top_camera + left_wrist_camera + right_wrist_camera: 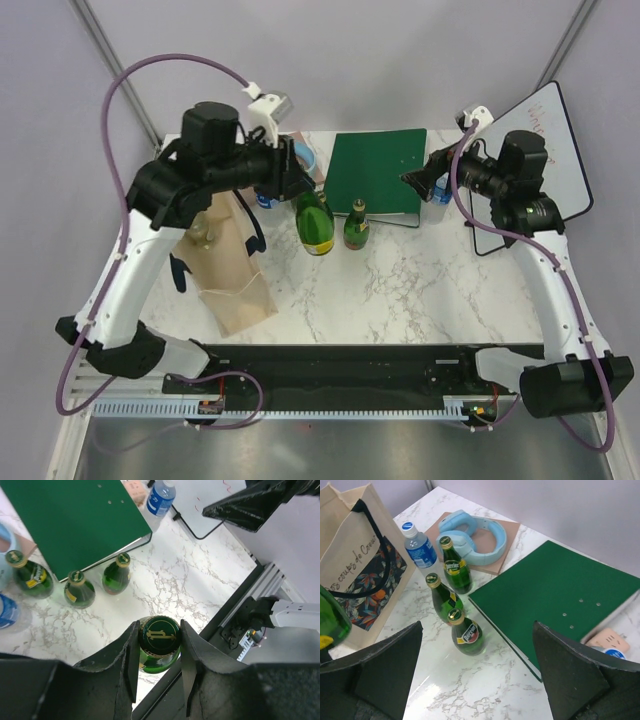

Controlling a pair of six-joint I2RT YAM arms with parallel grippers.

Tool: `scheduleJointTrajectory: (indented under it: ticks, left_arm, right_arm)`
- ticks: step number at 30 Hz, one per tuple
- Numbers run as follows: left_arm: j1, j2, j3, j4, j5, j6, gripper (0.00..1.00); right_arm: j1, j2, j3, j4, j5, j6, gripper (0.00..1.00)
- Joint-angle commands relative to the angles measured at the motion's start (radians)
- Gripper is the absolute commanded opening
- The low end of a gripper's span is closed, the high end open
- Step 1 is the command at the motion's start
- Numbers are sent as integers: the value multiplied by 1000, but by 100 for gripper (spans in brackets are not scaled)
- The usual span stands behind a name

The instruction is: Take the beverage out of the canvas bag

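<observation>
1. The left end effector (159, 630) is pinched on the neck of the large green bottle (316, 225), just under its gold-printed cap, with the jaws drawn partly together around the glass.
2. The right end effector (415, 182) is spread wide and holds nothing. It is near the edge of the green binder (378, 172) and well apart from the bottle.
3. The bottle is outside the canvas bag (228, 275), just beside the bag on the side toward the middle of the surface (420, 285). Its base is held clear of the surface.
4. The removal itself is judged to be done, with only a set-down and release left. (The bag's mouth is mostly covered by the arm, so its contents cannot be read.)
5. The bottle is smooth, glossy glass, round-bodied with a slim neck. The bag is beige woven cloth, boxy and soft-walled, with navy strap handles and a printed floral panel. The surface is white marble-patterned with grey veins, and reflections are seen on it.
6. Three small green bottles (454, 571) and a clear plastic water bottle (420, 550) are grouped near the bag.
</observation>
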Motion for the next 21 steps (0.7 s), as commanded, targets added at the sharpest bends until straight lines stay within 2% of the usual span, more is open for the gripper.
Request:
scheduleJointTrajectory:
  ticks: [1, 8, 15, 21]
  left_arm:
    - [-112, 53, 10, 224, -45, 20, 2]
    - [-285, 194, 4, 328, -111, 83, 2]
    - [-353, 339, 30, 434, -151, 164, 2]
    - [-388, 457, 62, 509, -186, 213, 2]
  right_arm:
    - [-41, -49, 22, -7, 50, -4, 98]
    - [-128, -76, 23, -15, 195, 14, 98]
    - [-216, -95, 25, -13, 318, 96, 98]
    - [-265, -101, 22, -9, 321, 132, 98]
